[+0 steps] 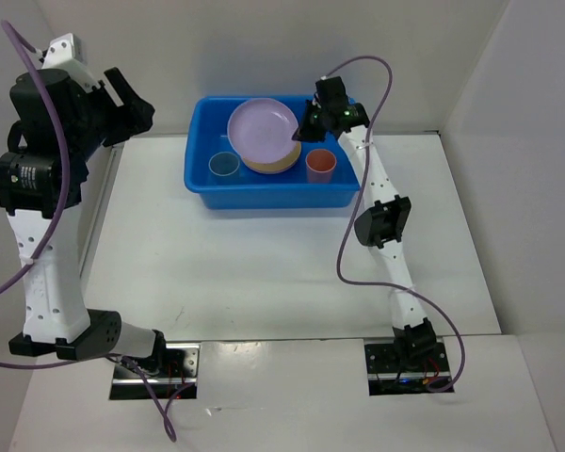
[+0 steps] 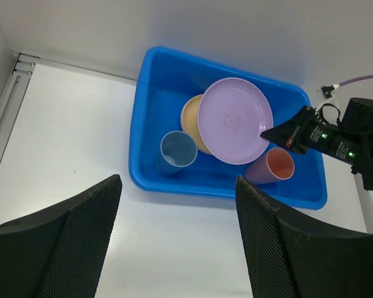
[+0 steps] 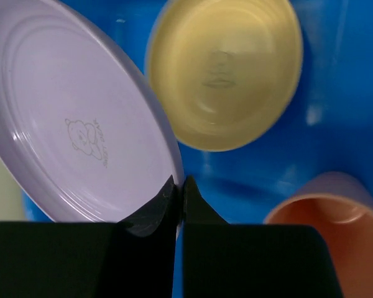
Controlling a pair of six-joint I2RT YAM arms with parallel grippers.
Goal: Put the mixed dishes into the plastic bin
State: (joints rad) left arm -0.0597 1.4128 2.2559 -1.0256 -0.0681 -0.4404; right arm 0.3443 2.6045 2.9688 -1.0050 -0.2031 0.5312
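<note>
Top view: the right gripper (image 1: pixel 303 130) reaches over the plastic bin (image 1: pixel 264 196), which sits at the far centre of the table (image 1: pixel 264 273). Its fingers (image 3: pixel 155 214) are pinched together on the rim of the lilac plate (image 3: pixel 74 124). In the right wrist view the gripped rim lies at lower centre, exactly between the two fingertips, and the plate spreads away toward the upper left of the frame, tilted. Below it, inside the bin, the yellow plate (image 3: pixel 227 74) lies flat and is partly covered by the lilac one in the top view. The coral-red cup (image 2: pixel 278 164) stands upright just below the fingers at the bin's right end, and the blue cup (image 2: pixel 178 150) stands upright toward the left end. The left gripper (image 1: pixel 132 102) hangs raised at the upper left of the top view, well apart from the bin, its fingers (image 2: pixel 81 236) spread wide and holding nothing.
</note>
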